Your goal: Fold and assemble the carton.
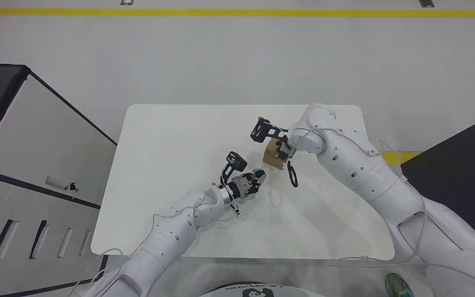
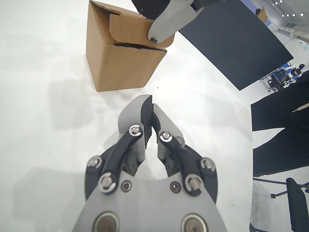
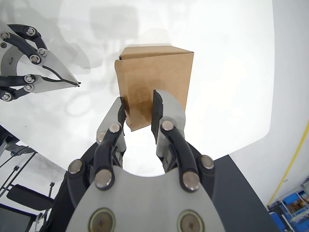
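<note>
One brown carton (image 1: 273, 154) on the white table (image 1: 163, 148), a little right of centre and nearer the far edge than the near one. Stands upright on its base in the left wrist view (image 2: 120, 66), side walls squared up. At the top, the flap (image 2: 135, 28) folded over, rounded at one corner, not tucked in, with a dark slit open between it and the front wall's rim. From the right wrist, the carton (image 3: 157, 73) as a broad brown face with the flap's corner closest to the camera.

At the carton, the right gripper (image 3: 138, 97), jaws partly apart and straddling that corner: one black pad (image 3: 122, 114) against the flap's edge, the other in front of its face. From the left wrist, one grey finger (image 2: 169, 20) of it tip-down on the flap. Probably pressing rather than clamping, though hard to judge from these angles. In the top view, the same gripper (image 1: 284, 151) touching the carton from the right.

Just beside the carton but apart from it, the left gripper (image 2: 150, 100), pinched fully together, pads meeting, nothing between them. Points toward the front wall. In the top view, that gripper (image 1: 256, 178) near the carton's front-left.

Off the table's right side, a black panel (image 2: 236, 42). Beyond the far edge, a yellow line (image 1: 237, 12) across the floor.
</note>
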You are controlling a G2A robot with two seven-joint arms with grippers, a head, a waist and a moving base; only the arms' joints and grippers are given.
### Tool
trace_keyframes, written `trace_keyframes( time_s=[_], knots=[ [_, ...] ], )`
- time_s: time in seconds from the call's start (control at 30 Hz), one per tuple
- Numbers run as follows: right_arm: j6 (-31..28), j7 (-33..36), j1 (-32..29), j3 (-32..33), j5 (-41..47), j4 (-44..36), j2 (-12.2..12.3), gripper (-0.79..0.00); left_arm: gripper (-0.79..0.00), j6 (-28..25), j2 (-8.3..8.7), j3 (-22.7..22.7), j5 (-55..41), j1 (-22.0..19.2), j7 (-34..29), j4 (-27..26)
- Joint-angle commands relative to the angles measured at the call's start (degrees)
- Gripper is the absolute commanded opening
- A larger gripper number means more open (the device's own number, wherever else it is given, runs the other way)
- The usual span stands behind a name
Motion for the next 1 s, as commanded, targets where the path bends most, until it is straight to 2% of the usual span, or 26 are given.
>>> trace_keyframes(
  time_s=[0.0, 0.13, 0.3, 0.47, 0.57, 0.6, 0.63, 0.67, 0.97],
  knots=[
    [-0.05, 0.0, -0.11, 0.21, -0.24, 0.04, 0.04, -0.505, -0.785, 0.0, 0.0, 0.0, 0.0, 0.0, 0.0, 0.0],
    [-0.11, -0.16, -0.3, 0.58, -0.44, 0.17, 0.06, -0.523, -0.785, 0.0, 0.0, 0.0, 0.0, 0.0, 0.0, 0.0],
    [-0.36, -0.29, -0.43, 0.83, -0.53, 0.28, -0.01, -0.493, -0.785, 0.0, 0.0, 0.0, 0.0, 0.0, 0.0, 0.0],
    [-0.46, -0.46, -0.52, 0.93, -0.85, 0.39, -0.12, -0.499, -0.785, 0.0, 0.0, 0.0, 0.0, 0.0, 0.0, 0.0],
    [-0.53, -0.48, -0.54, 0.92, -0.94, 0.71, -0.22, -0.563, -0.785, 0.0, 0.0, 0.0, 0.0, 0.0, 0.0, 0.0],
    [-0.55, -0.52, -0.54, 0.91, -0.95, 0.83, -0.27, -0.6, -0.785, 0.0, 0.0, 0.0, 0.0, 0.0, 0.0, 0.0],
    [-0.49, -0.49, -0.52, 0.93, -0.96, 0.98, -0.3, -0.68, -0.785, 0.0, 0.0, 0.0, 0.0, 0.0, 0.0, 0.0],
    [-0.46, -0.49, -0.51, 0.93, -0.99, 1.04, -0.35, -0.711, -0.785, 0.0, 0.0, 0.0, 0.0, 0.0, 0.0, 0.0],
    [-0.98, -0.54, -0.54, 1.04, -0.92, 1.65, -0.61, -0.665, -0.785, 0.0, 0.0, 0.0, 0.0, 0.0, 0.0, 0.0]
  ],
)
